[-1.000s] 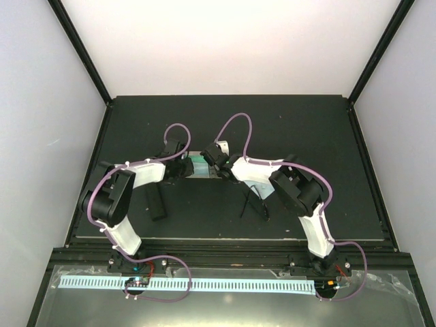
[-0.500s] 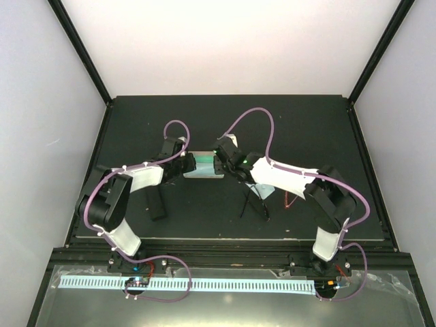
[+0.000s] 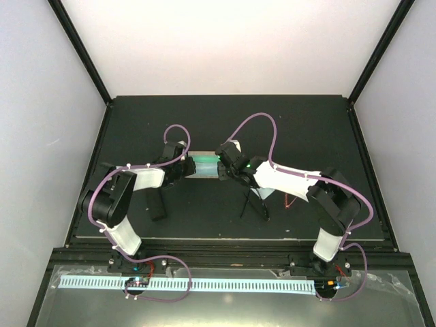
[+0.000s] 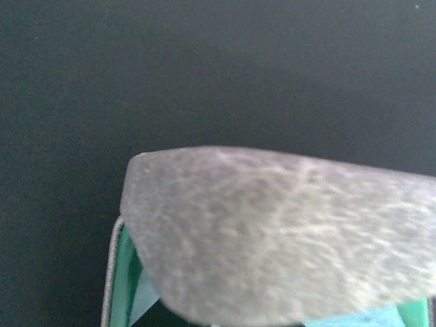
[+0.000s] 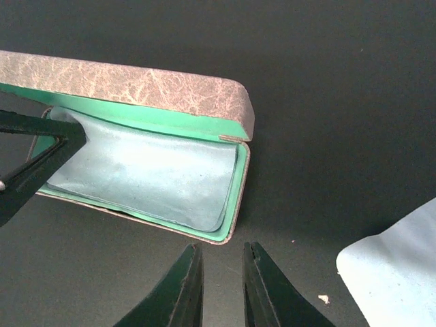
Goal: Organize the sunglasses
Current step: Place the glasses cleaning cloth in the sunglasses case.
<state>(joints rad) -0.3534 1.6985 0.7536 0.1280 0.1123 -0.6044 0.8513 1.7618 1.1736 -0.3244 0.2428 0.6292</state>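
Note:
An open beige case (image 3: 203, 165) with green lining sits mid-table. Its lid (image 5: 136, 85) stands partly raised, and a light blue cloth (image 5: 143, 170) lies inside. My left gripper (image 3: 185, 165) reaches in from the left under the lid. Its fingers (image 5: 34, 129) meet at the tips over the cloth. The lid (image 4: 286, 238) covers the lower middle and right of the left wrist view and hides the fingers there. My right gripper (image 5: 223, 248) hovers just off the case's right end, slightly open and empty. The black sunglasses (image 3: 255, 202) and the red wire pair (image 3: 289, 199) lie under my right arm.
A closed black case (image 3: 157, 202) lies near my left arm. A second light blue cloth (image 5: 392, 272) lies on the mat right of the beige case. The dark mat ends at raised black rails with white walls behind.
My right arm has stretched out and its gripper has drawn back a little from the case. The cloth now lies in the case. My left gripper has stayed at the case's left end.

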